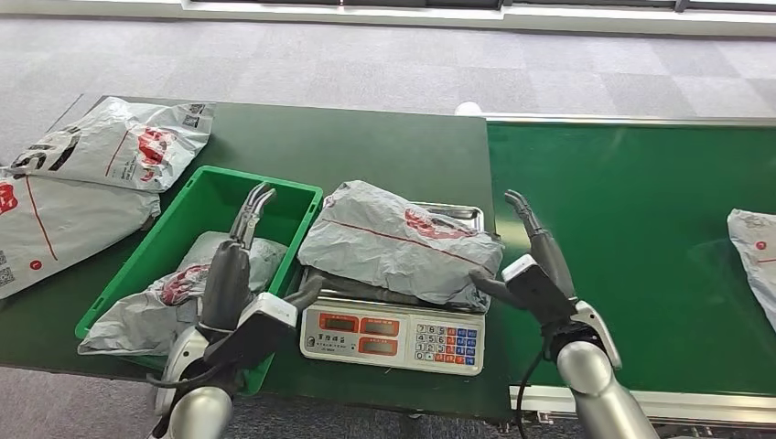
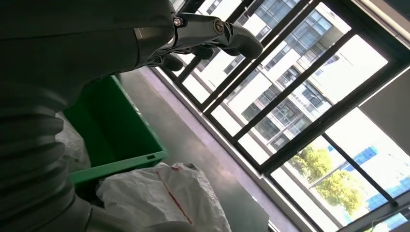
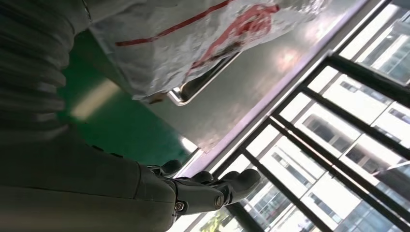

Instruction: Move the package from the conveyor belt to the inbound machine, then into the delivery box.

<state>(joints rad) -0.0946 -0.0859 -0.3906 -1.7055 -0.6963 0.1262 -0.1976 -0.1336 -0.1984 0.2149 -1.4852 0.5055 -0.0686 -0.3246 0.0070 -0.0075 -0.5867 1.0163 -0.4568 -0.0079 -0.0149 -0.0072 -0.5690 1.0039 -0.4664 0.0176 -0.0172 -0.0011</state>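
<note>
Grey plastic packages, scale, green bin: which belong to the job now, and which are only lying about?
Job:
- grey plastic package with red print on the silver electronic scale
- green plastic bin
- green conveyor belt
- left robot hand, right robot hand

Lying about:
- two grey packages on the table's left

Grey crumpled package [image 1: 403, 240], red print, lying flat on inbound machine [image 1: 392, 337] tray.

Dark green table [image 1: 384, 151] carries a green bin [image 1: 197, 219], scale [image 1: 393, 334] (package-topped) and two loose bags [image 1: 82, 178]
</note>
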